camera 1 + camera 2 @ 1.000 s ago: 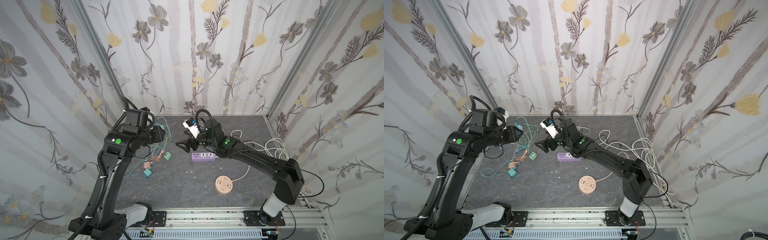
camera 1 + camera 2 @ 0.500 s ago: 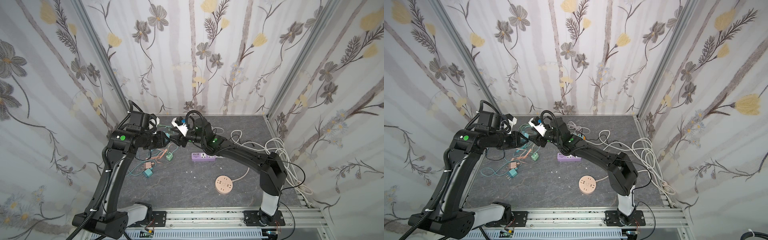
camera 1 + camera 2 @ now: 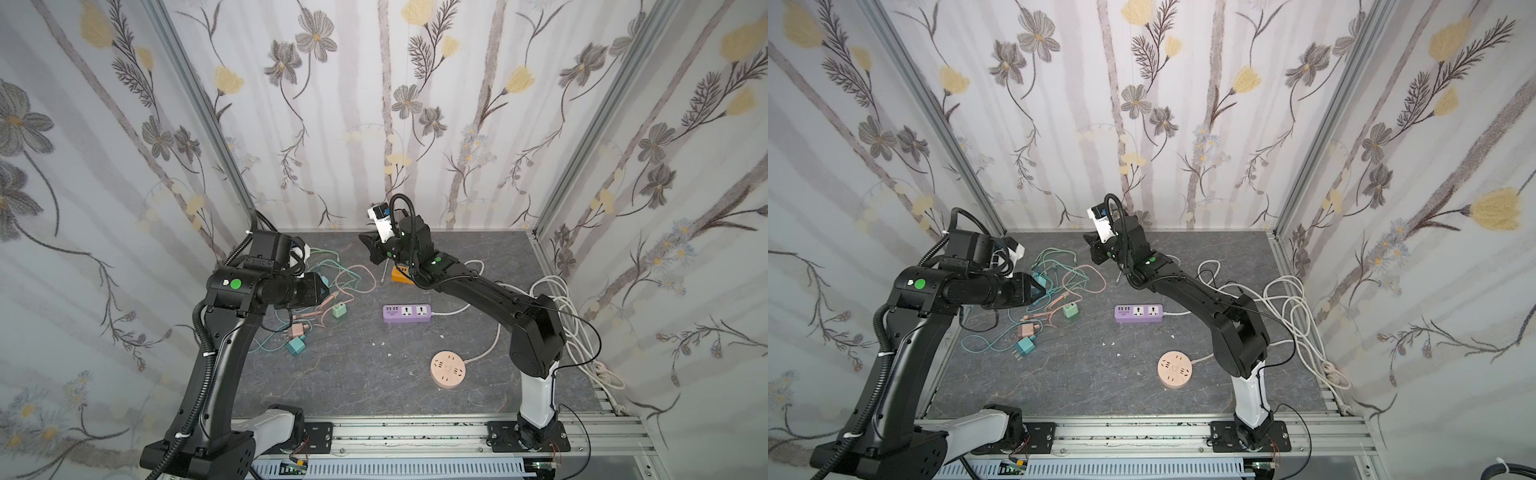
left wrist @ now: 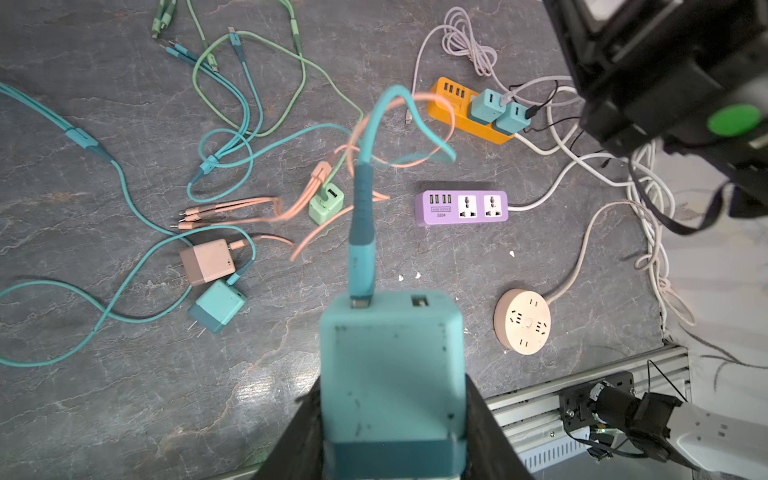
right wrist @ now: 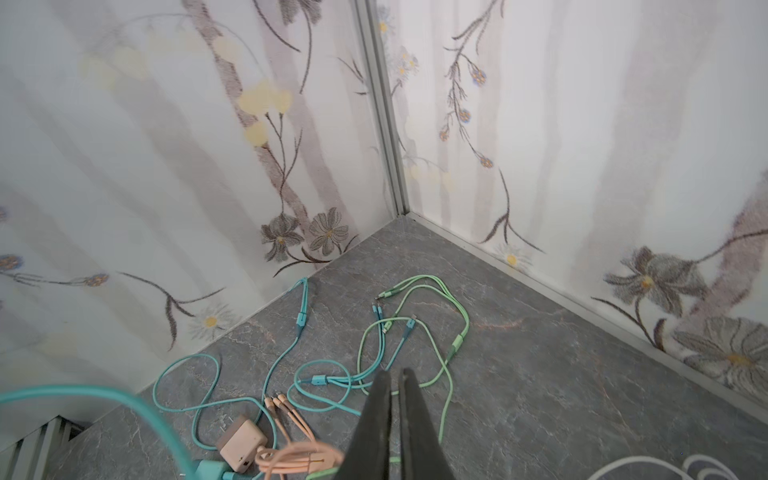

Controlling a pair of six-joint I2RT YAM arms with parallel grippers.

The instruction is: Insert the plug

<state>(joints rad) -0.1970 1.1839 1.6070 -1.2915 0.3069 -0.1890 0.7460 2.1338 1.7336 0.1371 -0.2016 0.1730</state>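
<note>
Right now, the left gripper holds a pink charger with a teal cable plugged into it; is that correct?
No: the left wrist view shows the charger in the left gripper is teal, not pink; the teal cable is plugged into it.

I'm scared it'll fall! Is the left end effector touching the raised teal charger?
Touching. In the left wrist view, the teal charger sits clamped between two fingers of the left end effector, no gap either side.
</note>
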